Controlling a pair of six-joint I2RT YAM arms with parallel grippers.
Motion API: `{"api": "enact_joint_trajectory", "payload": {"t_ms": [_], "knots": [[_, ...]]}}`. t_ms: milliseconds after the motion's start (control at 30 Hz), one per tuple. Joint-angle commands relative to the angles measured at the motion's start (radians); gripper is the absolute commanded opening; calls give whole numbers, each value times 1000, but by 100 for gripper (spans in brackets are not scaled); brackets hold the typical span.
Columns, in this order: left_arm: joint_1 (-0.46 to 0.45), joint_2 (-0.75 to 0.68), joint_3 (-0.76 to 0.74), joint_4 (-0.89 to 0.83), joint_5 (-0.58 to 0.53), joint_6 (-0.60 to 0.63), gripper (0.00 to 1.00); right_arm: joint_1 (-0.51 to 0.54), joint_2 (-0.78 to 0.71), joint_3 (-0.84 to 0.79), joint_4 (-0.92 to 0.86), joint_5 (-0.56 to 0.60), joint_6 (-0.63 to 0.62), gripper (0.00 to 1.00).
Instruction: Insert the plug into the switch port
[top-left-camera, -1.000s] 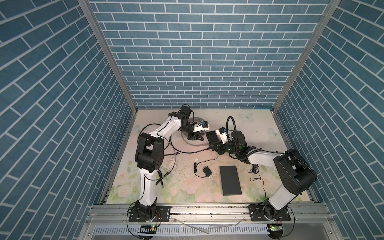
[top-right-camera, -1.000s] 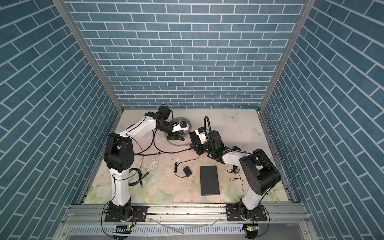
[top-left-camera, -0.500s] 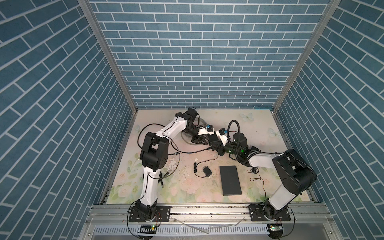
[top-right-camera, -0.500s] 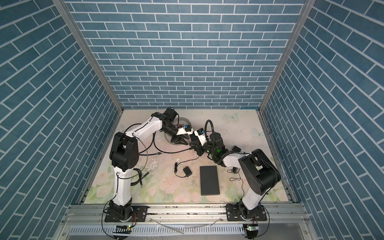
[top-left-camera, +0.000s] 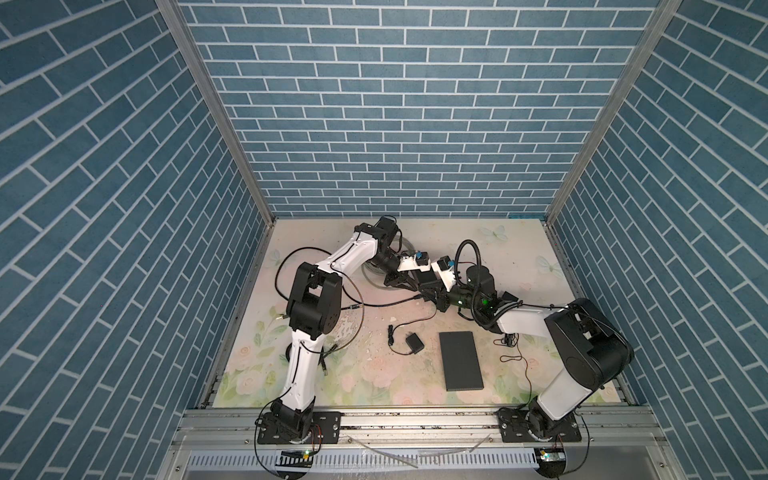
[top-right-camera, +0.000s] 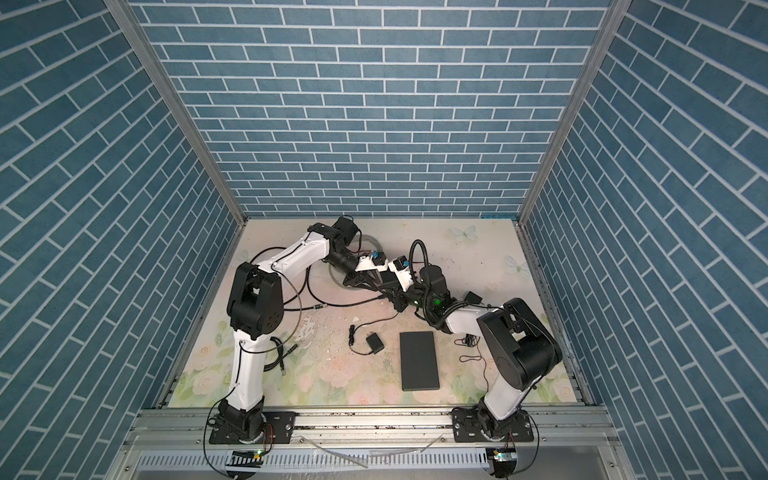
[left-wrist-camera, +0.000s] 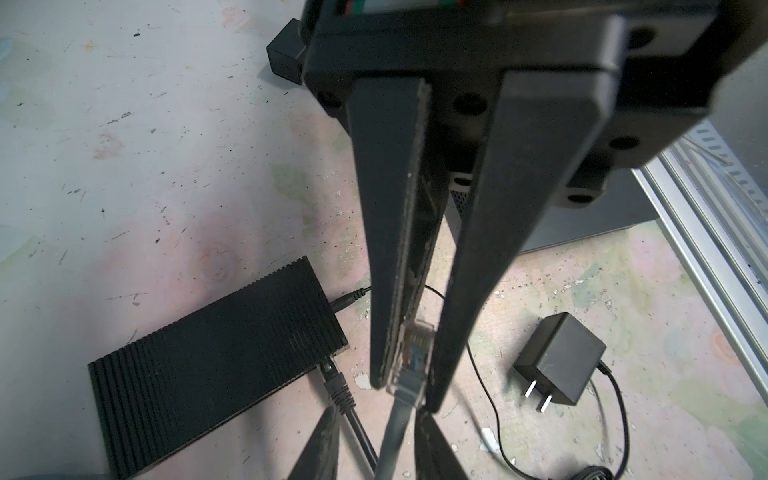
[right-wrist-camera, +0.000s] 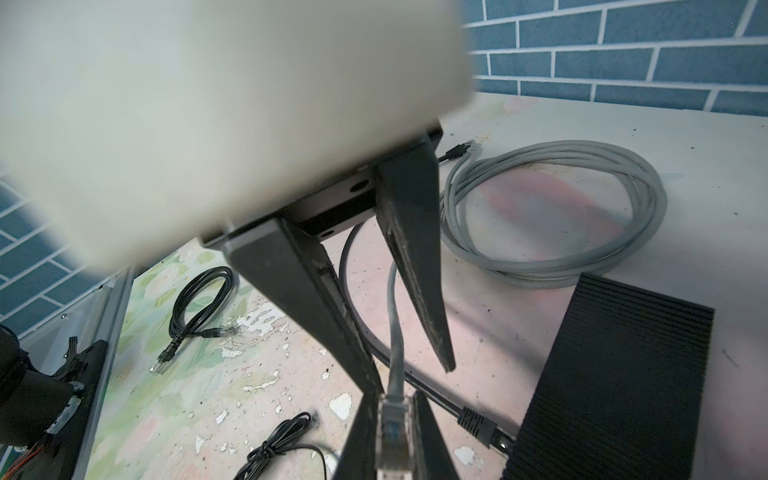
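Observation:
My right gripper (right-wrist-camera: 392, 397) is shut on the clear plug (right-wrist-camera: 390, 432) of a grey cable, held well above the table. In the left wrist view the plug (left-wrist-camera: 415, 353) sits between that gripper's long dark fingers (left-wrist-camera: 478, 249). The black ribbed switch (left-wrist-camera: 208, 374) lies beside it (right-wrist-camera: 615, 374), a short way from the plug. A black cable's plug (left-wrist-camera: 336, 384) sits in its near side. My left gripper (left-wrist-camera: 377, 411) is open and straddles the grey cable (right-wrist-camera: 395, 332) just behind the plug, with gaps on both sides. In a top view both grippers meet mid-table by the switch (top-left-camera: 427, 277).
A black power adapter (left-wrist-camera: 557, 365) with its thin cord lies near the grippers. A dark flat slab (top-left-camera: 461, 359) lies toward the front. The grey cable's coil (right-wrist-camera: 552, 216) is at the back, and a small black cable bundle (right-wrist-camera: 199, 303) lies near the left wall.
My left arm has swung right from the cable coil to the right gripper, and its fingers have narrowed around the grey cable. The right gripper has stayed shut on the plug.

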Motion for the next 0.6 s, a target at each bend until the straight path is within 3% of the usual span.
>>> {"api": "enact_joint_trajectory", "payload": {"t_ms": [0, 100, 233, 300, 400, 467, 567], "knots": [[-6, 21, 27, -38, 12, 19, 19, 1, -33, -10, 29, -25, -52, 0], [-6, 37, 61, -96, 18, 48, 0, 1, -36, -16, 32, -18, -53, 0], [-8, 40, 61, -114, 15, 62, 0, 1, -37, -19, 32, -7, -50, 1], [-10, 26, 33, -84, 7, 60, 0, 0, -42, -20, 22, 3, -39, 11], [-11, -12, -40, 34, -39, 16, 0, -20, -82, -27, -34, 43, 21, 37], [-15, -33, -73, 93, -73, 2, 0, -56, -123, -46, -55, 69, 92, 44], [-20, -52, -103, 150, -112, -12, 0, -130, -164, -59, -85, 74, 259, 46]]}}
